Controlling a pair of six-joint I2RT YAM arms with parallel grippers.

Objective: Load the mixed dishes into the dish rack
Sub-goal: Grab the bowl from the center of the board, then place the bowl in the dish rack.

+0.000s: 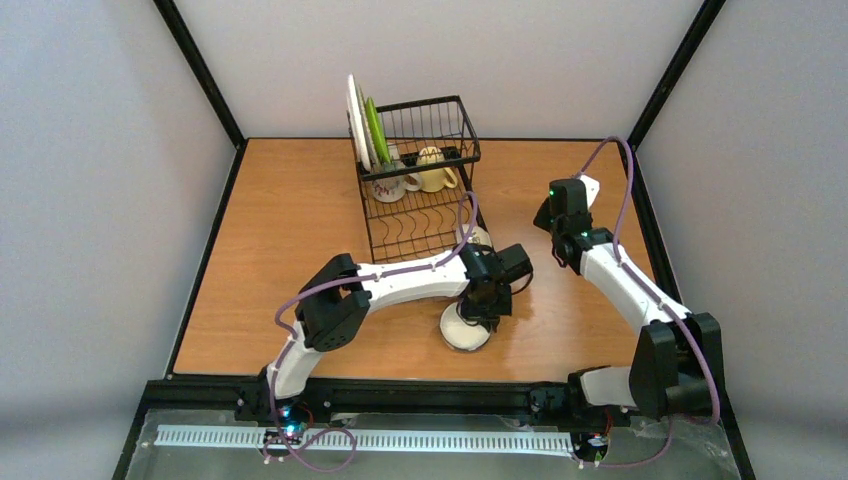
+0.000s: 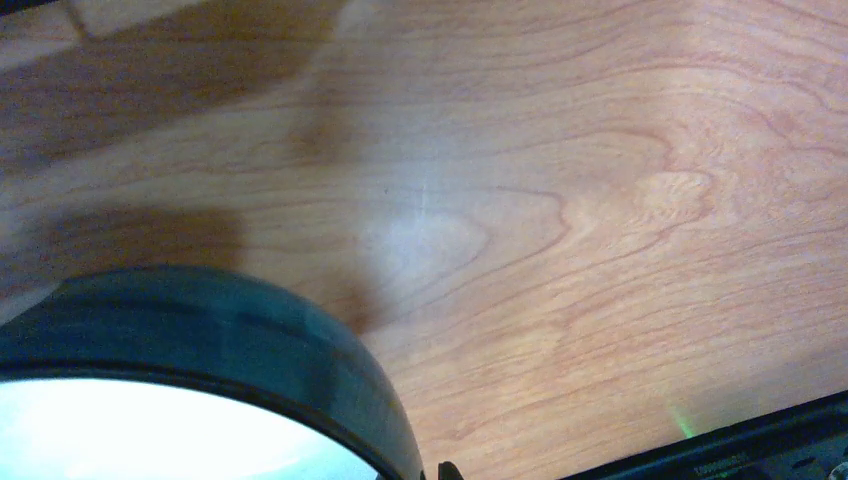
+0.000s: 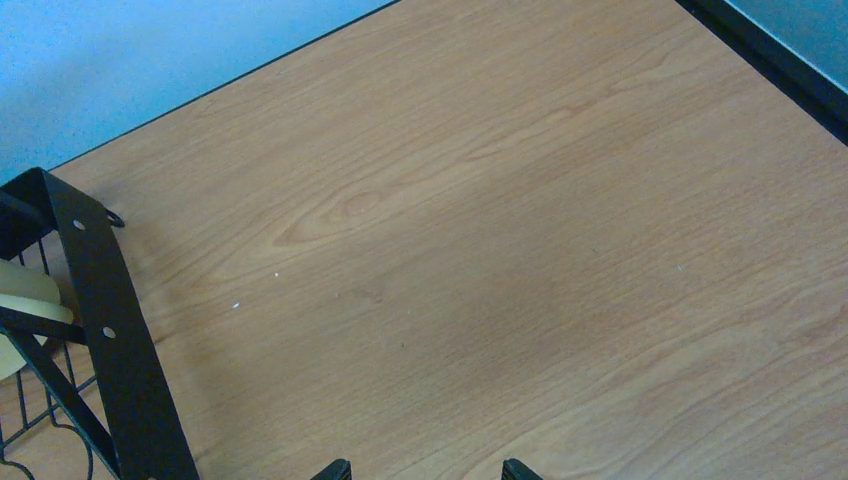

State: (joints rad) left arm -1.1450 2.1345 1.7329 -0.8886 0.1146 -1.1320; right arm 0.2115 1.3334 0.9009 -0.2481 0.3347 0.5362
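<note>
While the wooden surface point(image 1: 270, 250) takes most of the top view, the black wire rack point(image 1: 445, 122) stands on its far middle part, with the flat tray toward the arms and the taller basket behind it. The left arm point(image 1: 400, 282) stretches to the right across the near part of the surface, in front of the tray. The right arm point(image 1: 625, 285) is raised at the right side, apart from the rack.

Two plates stand on edge at the left side of the basket: a white plate point(image 1: 353, 118) on the outside and a green plate point(image 1: 376, 130) just beside it. Low in the rack, where basket and tray meet, a patterned mug point(image 1: 388, 186) and a yellow mug point(image 1: 433, 172) sit side by side. A pale round thing point(image 1: 482, 237) lies just inside the tray's right edge, half hidden by the left arm.

A bowl point(image 1: 466, 330), dark outside and white inside, sits on the surface in front of the tray. The left claw point(image 1: 478, 315) is closed narrow right at its rim; I cannot tell if the rim is pinched. The right claw point(image 3: 424, 470) is wide and holds nothing, above bare wood near the rack's corner.
</note>
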